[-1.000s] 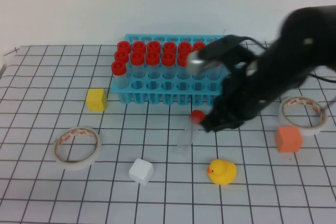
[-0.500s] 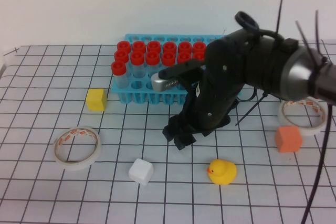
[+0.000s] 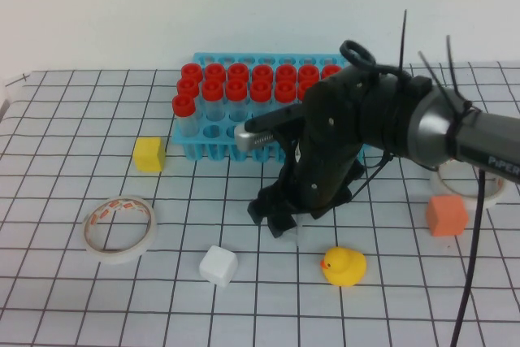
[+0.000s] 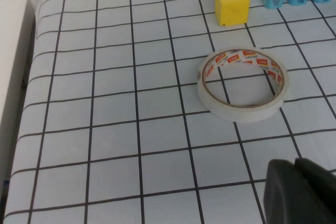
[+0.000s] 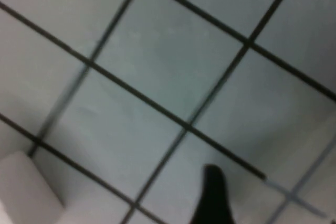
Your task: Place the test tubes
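Right gripper [image 3: 275,219] low over bench [image 3: 73,298] before blue rack [image 3: 203,152], jaws spread, apparently to grasp; left gripper [image 4: 295,174] parked near tape roll [image 4: 242,85], jaws shut

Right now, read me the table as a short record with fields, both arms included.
Rack: blue, at the back, red-capped tubes standing in it
Right gripper: low over the table in front of the rack, near white cube and duck
Left gripper: fingers shut, above the table near a tape roll
Loose items: yellow cube, orange cube, second tape roll
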Motion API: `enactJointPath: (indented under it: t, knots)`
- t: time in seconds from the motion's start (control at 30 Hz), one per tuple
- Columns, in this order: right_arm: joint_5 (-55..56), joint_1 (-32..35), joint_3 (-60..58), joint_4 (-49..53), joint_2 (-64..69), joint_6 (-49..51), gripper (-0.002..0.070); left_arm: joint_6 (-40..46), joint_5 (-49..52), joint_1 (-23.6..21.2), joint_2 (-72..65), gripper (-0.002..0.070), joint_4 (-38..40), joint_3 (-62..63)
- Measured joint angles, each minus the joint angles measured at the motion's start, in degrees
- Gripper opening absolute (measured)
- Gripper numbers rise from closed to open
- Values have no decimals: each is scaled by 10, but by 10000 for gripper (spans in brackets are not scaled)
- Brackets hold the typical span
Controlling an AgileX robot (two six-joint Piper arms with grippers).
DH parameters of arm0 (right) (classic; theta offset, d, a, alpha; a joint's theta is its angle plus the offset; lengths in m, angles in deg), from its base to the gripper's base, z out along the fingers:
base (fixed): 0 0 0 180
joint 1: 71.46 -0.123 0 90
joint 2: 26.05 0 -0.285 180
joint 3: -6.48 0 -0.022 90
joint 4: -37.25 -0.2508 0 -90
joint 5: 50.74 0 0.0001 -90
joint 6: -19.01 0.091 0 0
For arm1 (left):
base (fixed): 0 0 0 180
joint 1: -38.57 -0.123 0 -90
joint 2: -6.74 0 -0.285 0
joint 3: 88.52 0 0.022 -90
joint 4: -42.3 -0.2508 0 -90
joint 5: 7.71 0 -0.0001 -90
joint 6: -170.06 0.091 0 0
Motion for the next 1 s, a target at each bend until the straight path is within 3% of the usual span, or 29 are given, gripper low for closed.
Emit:
enactJointPath:
  t: [0.4, 0.67, 1.0]
  knots:
    - [-35, 0, 1, 11, 3, -9, 498, -2, -3, 0, 0, -2, 1, -1]
    - [-47, 0, 1, 17, 3, -17, 231, -4, -4, 0, 0, -2, 1, -2]
    - [-69, 0, 29, 3, 3, -18, 235, 3, -8, 0, 0, -2, 1, -2]
